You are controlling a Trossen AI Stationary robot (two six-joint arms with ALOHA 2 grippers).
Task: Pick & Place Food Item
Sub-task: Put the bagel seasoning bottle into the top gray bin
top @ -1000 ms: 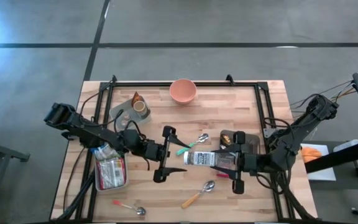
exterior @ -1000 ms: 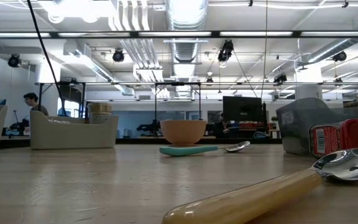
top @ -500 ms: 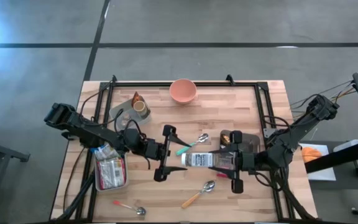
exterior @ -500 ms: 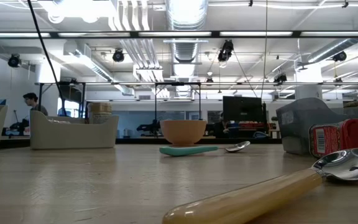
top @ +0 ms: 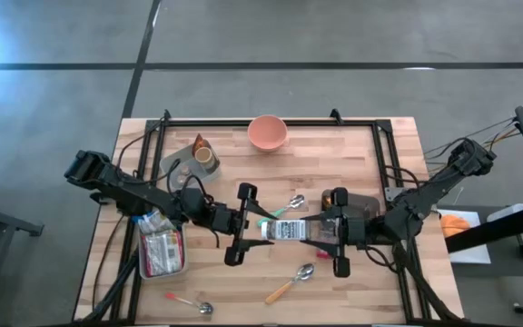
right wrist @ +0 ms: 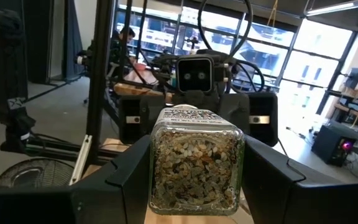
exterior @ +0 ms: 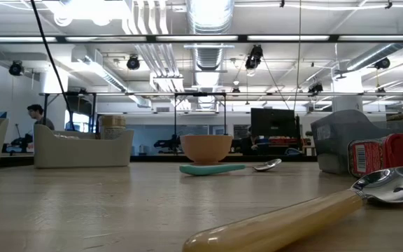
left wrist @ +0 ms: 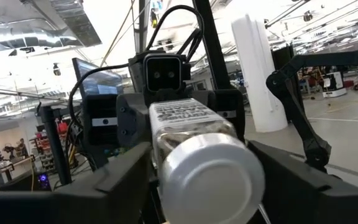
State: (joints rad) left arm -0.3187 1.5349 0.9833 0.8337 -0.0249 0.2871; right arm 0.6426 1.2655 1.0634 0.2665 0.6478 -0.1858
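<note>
We see a wooden table (top: 384, 154) with a black frame along its edges, and open board along the near side around two loose spoons.

Above mid-table, the right gripper (top: 337, 232) is clamped on the base end of a glass jar (top: 293, 231). The jar lies horizontal, its long axis running across the table from right to left, its white plastic lid (left wrist: 211, 178) pointing at the left arm. The jar is square-shouldered and clear, filled with a grainy, speckled mix, with a white printed label on top.

The left gripper (top: 241, 224) faces it, fingers spread on either side of the lid end; we cannot tell whether they touch it.

A teal-handled spoon (exterior: 224, 168) lies just behind the jar. A cream-handled spoon (exterior: 306, 214) sits nearer the front edge, and a red-handled spoon (top: 187, 302) near the front left corner. A smooth, round terracotta bowl (top: 267, 133) stands at the far edge. A grey tray (top: 161, 271) by the left edge holds red packets.
</note>
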